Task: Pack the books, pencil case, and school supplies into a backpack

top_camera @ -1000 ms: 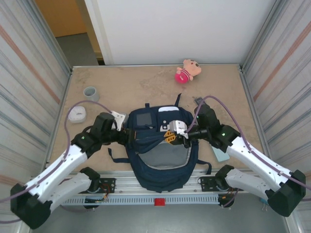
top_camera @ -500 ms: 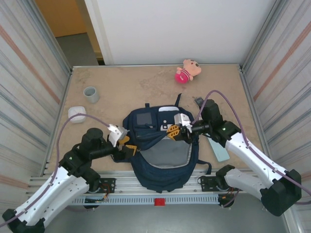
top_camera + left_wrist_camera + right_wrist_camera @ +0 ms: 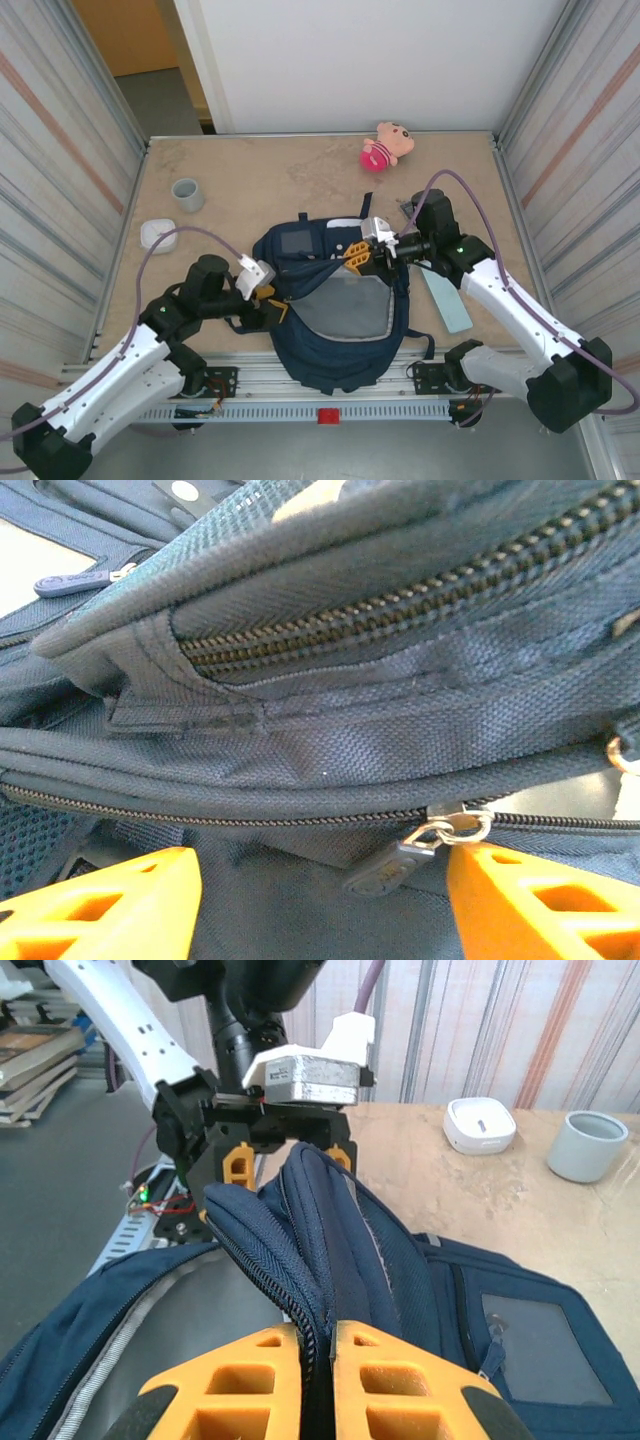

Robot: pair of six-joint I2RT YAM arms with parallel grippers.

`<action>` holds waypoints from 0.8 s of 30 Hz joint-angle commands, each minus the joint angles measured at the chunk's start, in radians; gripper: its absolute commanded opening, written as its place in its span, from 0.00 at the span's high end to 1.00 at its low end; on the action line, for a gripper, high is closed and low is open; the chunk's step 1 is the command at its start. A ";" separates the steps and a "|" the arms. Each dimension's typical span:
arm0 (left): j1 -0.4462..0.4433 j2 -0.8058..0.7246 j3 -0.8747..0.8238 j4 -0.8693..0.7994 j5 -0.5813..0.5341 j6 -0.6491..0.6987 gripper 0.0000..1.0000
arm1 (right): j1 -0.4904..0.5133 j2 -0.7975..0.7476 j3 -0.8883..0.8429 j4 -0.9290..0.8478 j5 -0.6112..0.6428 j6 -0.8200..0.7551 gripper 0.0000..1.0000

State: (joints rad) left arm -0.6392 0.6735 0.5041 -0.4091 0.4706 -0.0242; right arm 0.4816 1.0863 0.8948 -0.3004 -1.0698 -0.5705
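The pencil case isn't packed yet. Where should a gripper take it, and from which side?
Pinch the pencil case across its narrow width, at the near half, coming straight down. It lies flat on the table right of the backpack, long and slim, so only its long sides likely fit between fingers. Its far end lies close to the right arm, so the near half looks freer.

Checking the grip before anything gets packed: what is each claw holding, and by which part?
The right claw pinches the backpack by the zippered rim of its opening. The left claw stands open astride the rim, gripping nothing.
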 commanded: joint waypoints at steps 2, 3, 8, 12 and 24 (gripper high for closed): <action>-0.009 0.031 0.001 0.105 0.038 -0.004 0.46 | -0.012 -0.009 0.072 0.052 -0.111 -0.037 1.00; -0.012 0.039 -0.007 0.129 0.053 -0.011 0.47 | -0.014 -0.007 0.076 0.051 -0.111 -0.037 1.00; -0.038 0.070 -0.011 0.160 0.057 -0.015 0.63 | -0.028 -0.004 0.088 0.049 -0.118 -0.035 1.00; -0.038 0.065 -0.009 0.142 0.003 -0.047 0.92 | -0.041 -0.005 0.096 0.049 -0.139 -0.034 1.00; 0.085 0.071 -0.029 0.066 -0.296 -0.178 1.00 | -0.098 -0.059 0.127 0.031 -0.257 -0.037 1.00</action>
State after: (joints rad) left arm -0.6132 0.7223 0.4957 -0.3088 0.2779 -0.1471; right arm 0.3958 1.0882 0.9409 -0.3191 -1.1629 -0.5888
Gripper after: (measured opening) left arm 0.055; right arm 0.107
